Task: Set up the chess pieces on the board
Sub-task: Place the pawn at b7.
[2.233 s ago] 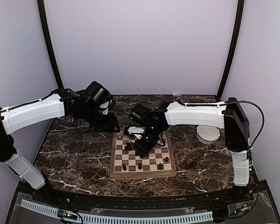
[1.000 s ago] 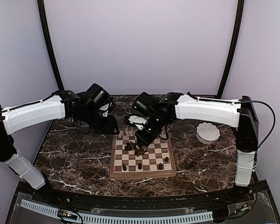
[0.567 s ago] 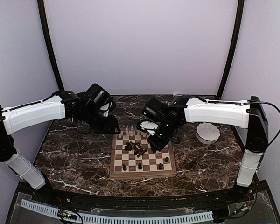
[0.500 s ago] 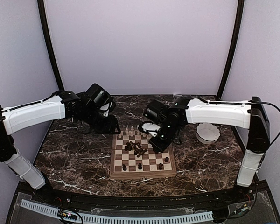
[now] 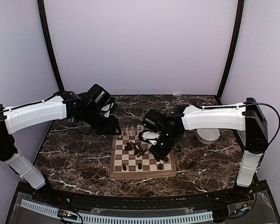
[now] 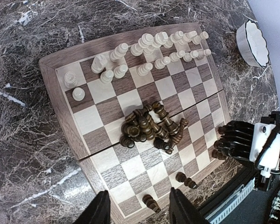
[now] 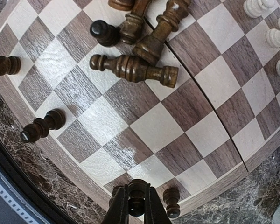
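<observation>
Your left gripper (image 5: 110, 125) hangs over the dark, white-veined marble table (image 5: 74, 158), just off the far-left corner of the square wooden chessboard (image 5: 142, 175) with tan and dark brown squares and a thick brown rim. In the left wrist view its two black fingers (image 6: 99, 212) stand well apart, and you see only the board and a dark piece on it between them: the jaws are open and hold nothing.

On the board, the pale cream turned chess pieces (image 6: 149, 44) stand crowded along the two far rows. Two of them sit a little apart near the left end. The dark brown turned chess pieces (image 6: 149, 128) lie mostly in a tangled heap around the middle squares, several on their sides and touching one another. A few more dark ones (image 5: 140, 165) stand singly, well apart, along the near rows.

Your right gripper (image 7: 136, 207) is low over the board's near-right squares. Its fingers are closed on a single dark brown piece (image 7: 136, 195), pinched upright between the tips just above the rim. Another dark piece (image 7: 170, 201) stands just beside it.

Farther right, a white scalloped bowl (image 5: 208, 136) rests on the table, partly hidden behind the right arm.
</observation>
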{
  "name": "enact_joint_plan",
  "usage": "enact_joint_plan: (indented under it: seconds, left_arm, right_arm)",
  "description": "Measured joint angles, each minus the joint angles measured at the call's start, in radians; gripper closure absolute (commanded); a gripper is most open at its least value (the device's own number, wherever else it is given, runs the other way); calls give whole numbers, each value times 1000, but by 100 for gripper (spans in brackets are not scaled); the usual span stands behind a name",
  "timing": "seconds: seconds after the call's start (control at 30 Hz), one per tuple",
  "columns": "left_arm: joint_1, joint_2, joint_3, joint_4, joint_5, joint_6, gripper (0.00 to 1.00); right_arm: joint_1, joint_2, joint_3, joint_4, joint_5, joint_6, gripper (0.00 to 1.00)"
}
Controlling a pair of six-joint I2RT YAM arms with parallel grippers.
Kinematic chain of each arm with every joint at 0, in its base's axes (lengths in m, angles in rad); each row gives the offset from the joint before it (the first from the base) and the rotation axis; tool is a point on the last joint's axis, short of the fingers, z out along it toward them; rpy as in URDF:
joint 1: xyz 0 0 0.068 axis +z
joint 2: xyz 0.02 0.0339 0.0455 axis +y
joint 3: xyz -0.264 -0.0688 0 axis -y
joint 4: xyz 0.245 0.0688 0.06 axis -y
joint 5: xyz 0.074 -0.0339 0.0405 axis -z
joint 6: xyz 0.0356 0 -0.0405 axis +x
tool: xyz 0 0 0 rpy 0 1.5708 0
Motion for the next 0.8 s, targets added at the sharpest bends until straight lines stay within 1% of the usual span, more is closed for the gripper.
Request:
enact_joint_plan:
  seconds: [0.4, 0.7, 0.8]
  left_arm:
    - [0, 2, 0, 0, 0, 0, 55]
    - [0, 13, 0, 0, 3, 0, 55]
    - [0, 21, 0, 0, 5, 0, 55]
  right_arm:
    - [0, 25, -35, 14, 5, 31, 93]
    - [0, 26, -35, 26, 51, 43, 92]
    - [0, 32, -35, 28, 56, 48, 90]
